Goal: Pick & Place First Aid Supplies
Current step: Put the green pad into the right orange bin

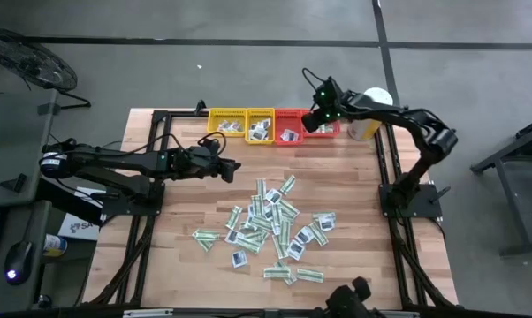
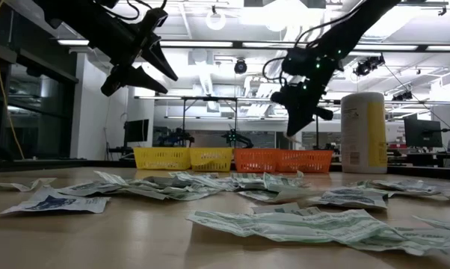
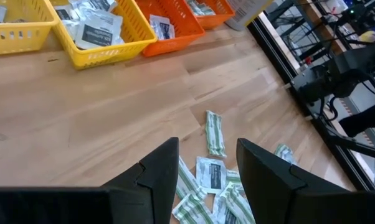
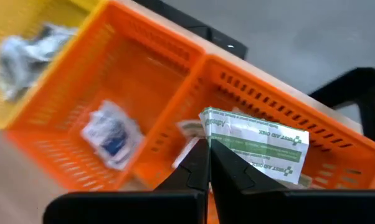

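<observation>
While its fingers are pinching a white-and-green packet [image 4: 262, 144] by its edge, the right claw [image 4: 209, 163] is hanging over the orange tray [image 4: 150, 93]; the left claw [image 3: 206, 165] is hovering parted above the bench's [image 1: 186, 203] scattered packets [image 1: 270, 230].

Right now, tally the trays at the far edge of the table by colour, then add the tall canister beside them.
yellow trays: 2
red-orange trays: 2
white-and-yellow canister: 1
total: 5
</observation>
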You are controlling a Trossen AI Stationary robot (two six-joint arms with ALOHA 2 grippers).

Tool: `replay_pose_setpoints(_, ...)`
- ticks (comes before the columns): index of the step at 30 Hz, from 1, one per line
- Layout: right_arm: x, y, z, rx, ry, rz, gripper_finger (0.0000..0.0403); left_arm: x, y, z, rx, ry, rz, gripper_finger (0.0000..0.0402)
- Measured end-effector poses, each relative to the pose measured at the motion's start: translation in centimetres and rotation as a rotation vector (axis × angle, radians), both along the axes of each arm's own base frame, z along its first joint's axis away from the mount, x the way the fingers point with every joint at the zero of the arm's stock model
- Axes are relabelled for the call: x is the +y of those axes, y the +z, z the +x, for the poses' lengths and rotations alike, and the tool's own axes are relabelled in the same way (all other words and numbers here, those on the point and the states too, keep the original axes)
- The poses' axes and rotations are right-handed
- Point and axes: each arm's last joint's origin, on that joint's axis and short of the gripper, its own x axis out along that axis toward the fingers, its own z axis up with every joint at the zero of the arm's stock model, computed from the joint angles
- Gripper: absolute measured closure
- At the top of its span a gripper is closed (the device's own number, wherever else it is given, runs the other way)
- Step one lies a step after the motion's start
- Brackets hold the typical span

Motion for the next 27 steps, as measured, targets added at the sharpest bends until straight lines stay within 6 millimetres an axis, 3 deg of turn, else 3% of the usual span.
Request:
replay_pose_setpoints(10, -0.4, -0.5, 0.2, 0.022, -0.026, -0.025, 0.0387, -0.1, 0.0, 0.0, 0.0, -0.041, -0.02, 0.0241)
replay_pose_setpoints(19, 0.0, -0.1, 0.1, -0.02, -0.002, 0.023, 0.0292, -0.3, 0.0, 0.1, 0.003, -0.096, -0.035, 0.0241)
replay_pose_setpoints(27, 2.7, 2.3, 0.8, -0.114, 0.148, 0.065, 0.0246, -0.4, -0.1, 0.1, 0.012, -0.166, -0.032, 0.0241)
